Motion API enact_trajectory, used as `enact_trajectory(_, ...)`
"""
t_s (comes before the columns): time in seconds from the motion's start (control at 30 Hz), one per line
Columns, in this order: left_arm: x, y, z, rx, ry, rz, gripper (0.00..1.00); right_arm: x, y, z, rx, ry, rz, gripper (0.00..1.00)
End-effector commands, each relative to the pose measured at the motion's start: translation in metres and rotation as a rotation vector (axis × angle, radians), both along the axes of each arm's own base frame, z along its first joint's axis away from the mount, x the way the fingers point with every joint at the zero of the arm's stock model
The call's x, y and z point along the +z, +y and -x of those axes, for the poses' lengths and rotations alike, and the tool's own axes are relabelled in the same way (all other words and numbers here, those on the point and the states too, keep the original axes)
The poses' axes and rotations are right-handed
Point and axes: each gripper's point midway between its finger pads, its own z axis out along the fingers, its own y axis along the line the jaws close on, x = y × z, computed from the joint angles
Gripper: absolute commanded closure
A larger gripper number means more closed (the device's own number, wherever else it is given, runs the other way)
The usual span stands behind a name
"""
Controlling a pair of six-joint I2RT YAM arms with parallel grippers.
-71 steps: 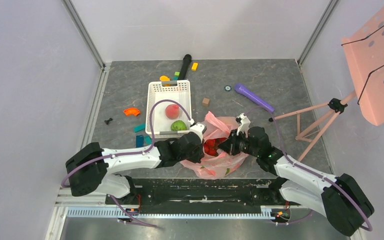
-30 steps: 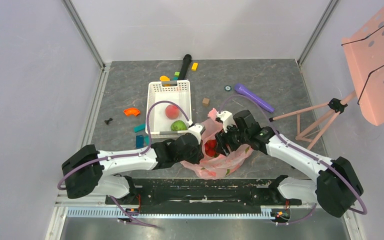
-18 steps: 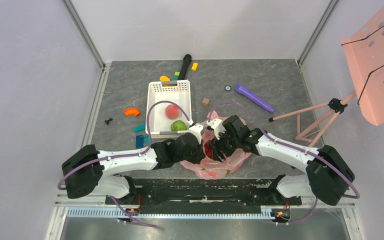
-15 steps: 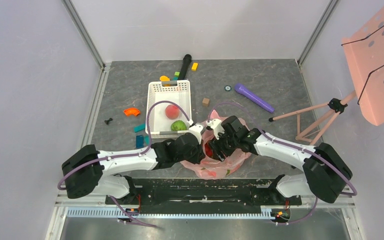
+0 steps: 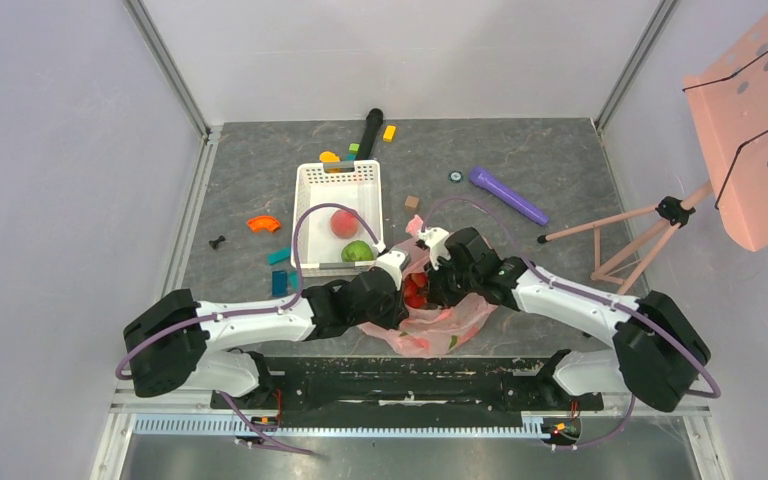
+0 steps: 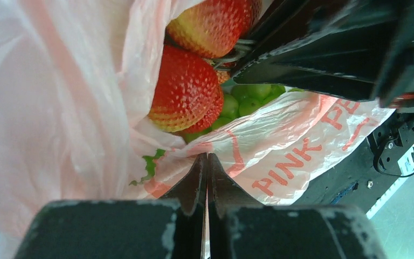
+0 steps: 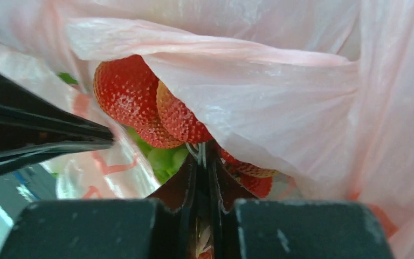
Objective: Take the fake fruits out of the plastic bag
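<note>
Pink plastic bag (image 5: 460, 316) lies at the desk's (image 5: 560, 160) near edge: your left jaws are pinched shut on its film, your right jaws shut inside it on the stalk of the red berries (image 7: 126, 89). Beyond, the white basket (image 5: 337, 168) holds a peach (image 5: 341, 222) and a green apple (image 5: 357, 251).

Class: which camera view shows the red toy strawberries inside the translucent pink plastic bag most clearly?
Left wrist view: the red toy strawberries appear large, sharp and uncovered inside the pink plastic bag. Right wrist view: partly under a bag fold. Top view: only a small red patch.
</note>
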Motion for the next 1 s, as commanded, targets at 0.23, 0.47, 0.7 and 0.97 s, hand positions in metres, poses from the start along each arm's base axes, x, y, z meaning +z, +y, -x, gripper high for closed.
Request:
enact_trajectory(0.23,0.007,-0.003,-0.002,0.018,-0.015,0.042,0.98,0.125,0.037,-0.026,-0.140,-0.188,-0.417,1.00)
enact_trajectory(0.47,0.004,0.000,-0.002,0.028,-0.013,0.037,0.98,0.160,0.029,-0.027,-0.220,-0.231,-0.516,1.00)
enact_trajectory(0.7,0.003,0.005,-0.003,0.043,-0.021,0.033,0.98,0.149,0.013,-0.025,-0.290,-0.222,-0.475,0.94)
enact_trajectory(0.97,0.001,0.008,-0.003,0.051,-0.025,0.028,0.98,0.074,-0.004,-0.010,-0.303,-0.152,-0.367,0.95)
